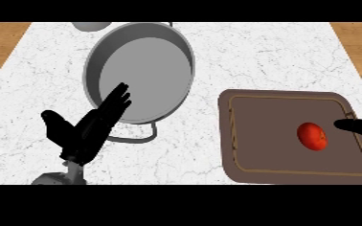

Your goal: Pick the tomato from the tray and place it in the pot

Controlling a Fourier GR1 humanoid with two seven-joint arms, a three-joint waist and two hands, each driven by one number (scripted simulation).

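Red tomato (313, 136) lies on the brown tray (268, 139), toward the tray's right side, at the right of the white marbled surface (268, 57). Grey pot (139, 72) stands at upper left, well apart from the tray, one loop handle pointing toward the view's lower edge. Left hand (86, 129) rests beside the pot, fingers straight and released, tips overlapping the rim. Right hand (348, 125) shows only as a black tip at the right edge, just beside the tomato; its state cannot be determined.
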